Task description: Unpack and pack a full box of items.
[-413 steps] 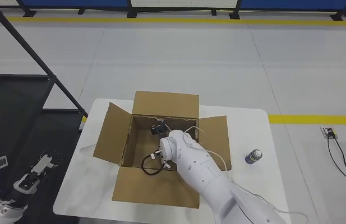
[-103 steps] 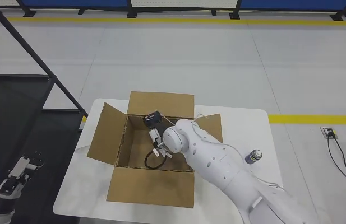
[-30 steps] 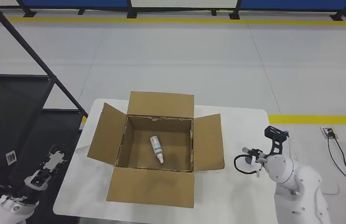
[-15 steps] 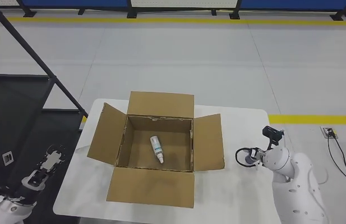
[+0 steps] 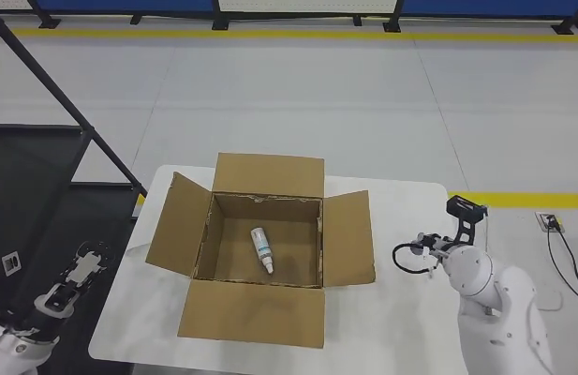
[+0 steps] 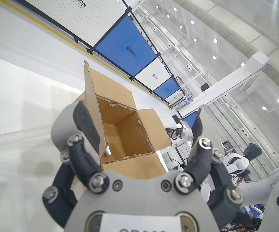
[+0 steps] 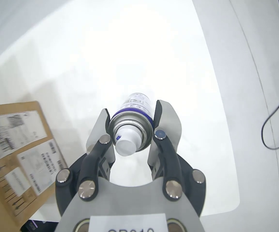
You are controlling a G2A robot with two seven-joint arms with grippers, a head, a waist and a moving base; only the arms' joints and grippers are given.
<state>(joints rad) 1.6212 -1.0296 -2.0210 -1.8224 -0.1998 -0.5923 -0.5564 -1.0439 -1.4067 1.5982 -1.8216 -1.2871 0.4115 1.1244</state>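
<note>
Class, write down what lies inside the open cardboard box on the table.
Inside the cardboard box one small white bottle lies on its side on the box floor. The near wall hides the floor strip right behind it.

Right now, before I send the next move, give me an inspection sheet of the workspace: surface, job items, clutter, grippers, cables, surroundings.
Surface: white table, carrying the box near its middle.
Job's things: cardboard box with all four flaps open; small white bottle lying on its side on the box floor; spray can held in the right gripper, off the table, apart from the box.
Clutter: nothing seen.
Grippers: right gripper around the spray can, fingers against both its sides; left gripper open, off the table, facing the box.
Cables: black cable loop at the right wrist; dark cables on the floor.
Surroundings: yellow line on the floor; black frame beside the table.
</note>
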